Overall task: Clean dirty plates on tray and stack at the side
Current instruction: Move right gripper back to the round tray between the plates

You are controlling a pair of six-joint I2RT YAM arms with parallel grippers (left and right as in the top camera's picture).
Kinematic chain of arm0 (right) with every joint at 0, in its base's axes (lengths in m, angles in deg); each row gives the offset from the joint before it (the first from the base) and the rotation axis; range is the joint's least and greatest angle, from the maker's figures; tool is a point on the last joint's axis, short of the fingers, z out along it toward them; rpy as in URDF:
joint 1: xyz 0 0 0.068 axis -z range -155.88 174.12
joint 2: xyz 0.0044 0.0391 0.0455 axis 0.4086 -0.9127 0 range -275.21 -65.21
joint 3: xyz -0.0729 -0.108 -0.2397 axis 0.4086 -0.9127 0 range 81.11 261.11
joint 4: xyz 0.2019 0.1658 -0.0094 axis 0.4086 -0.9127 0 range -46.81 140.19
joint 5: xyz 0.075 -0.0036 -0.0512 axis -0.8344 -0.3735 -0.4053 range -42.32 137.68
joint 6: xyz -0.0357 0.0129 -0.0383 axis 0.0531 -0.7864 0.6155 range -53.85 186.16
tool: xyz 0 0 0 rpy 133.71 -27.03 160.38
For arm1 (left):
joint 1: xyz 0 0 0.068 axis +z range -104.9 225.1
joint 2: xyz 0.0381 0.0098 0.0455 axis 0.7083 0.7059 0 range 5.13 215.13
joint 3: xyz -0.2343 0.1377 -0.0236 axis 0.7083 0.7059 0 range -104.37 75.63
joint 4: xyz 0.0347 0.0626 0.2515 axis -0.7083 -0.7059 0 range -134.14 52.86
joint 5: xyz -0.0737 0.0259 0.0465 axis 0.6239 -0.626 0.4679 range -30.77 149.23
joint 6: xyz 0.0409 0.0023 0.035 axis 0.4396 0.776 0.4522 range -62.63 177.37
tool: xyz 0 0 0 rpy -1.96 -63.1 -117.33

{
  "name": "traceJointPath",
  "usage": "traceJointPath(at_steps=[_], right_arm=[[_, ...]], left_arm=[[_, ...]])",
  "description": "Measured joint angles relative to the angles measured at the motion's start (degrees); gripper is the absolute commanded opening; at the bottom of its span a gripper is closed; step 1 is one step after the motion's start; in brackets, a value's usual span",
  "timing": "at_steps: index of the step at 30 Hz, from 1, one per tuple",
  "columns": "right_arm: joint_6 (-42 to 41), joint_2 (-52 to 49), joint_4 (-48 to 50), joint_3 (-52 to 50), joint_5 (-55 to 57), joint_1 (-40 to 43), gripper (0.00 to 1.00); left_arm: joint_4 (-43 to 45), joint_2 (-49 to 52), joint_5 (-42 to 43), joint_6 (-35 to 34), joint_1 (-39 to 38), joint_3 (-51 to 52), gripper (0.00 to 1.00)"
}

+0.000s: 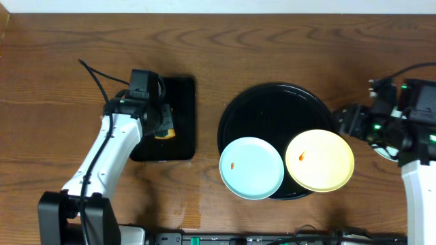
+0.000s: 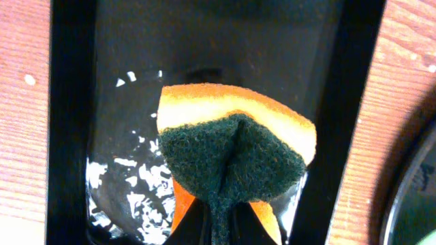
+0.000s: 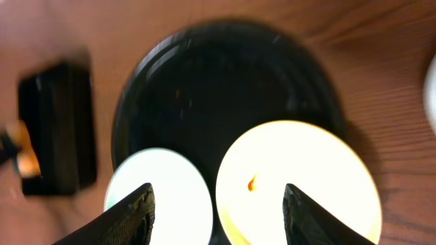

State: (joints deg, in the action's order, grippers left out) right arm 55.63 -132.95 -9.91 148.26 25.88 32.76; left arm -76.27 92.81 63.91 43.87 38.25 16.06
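Overhead, where are the plates sitting right now?

Two are lying on the round black tray (image 1: 235,112), right of the middle of the tabletop (image 1: 61,61). The mint-blue plate (image 1: 251,167) is sitting at the tray's near left and the yellow plate (image 1: 319,160) at its near right. Both are hanging out over the near rim, just beside each other.

Are they showing any dirt?

Each is carrying a small orange spot, left of its middle.

What are the left jaws doing?

They are hovering over the small rectangular tray (image 1: 180,102), well left of the round one. In the left wrist view they are pinching a sponge (image 2: 231,153). They are clamping its dark green scouring face so that it is puckering, with the orange foam showing behind. White flecks are glinting on that tray's floor underneath.

And the right jaws?

They are standing wide apart with nothing between them. Overhead they are hanging beside the round tray's right rim, near the yellow plate. In the right wrist view they are looking down on that plate, which is lying between them, ungripped.

Anything else over there?

A pale edge (image 3: 431,95) is peeking in at the right of that view, over bare wood. Too little is showing to name it.
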Motion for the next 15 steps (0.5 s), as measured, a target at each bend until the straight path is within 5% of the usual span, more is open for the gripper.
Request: traceJointPath(at_steps=[15], right_arm=[[5.5, -16.7, -2.9, -2.7, 6.0, -15.8, 0.47]], left_arm=[[1.6, 13.1, -1.5, 0.1, 0.0, 0.2, 0.07]])
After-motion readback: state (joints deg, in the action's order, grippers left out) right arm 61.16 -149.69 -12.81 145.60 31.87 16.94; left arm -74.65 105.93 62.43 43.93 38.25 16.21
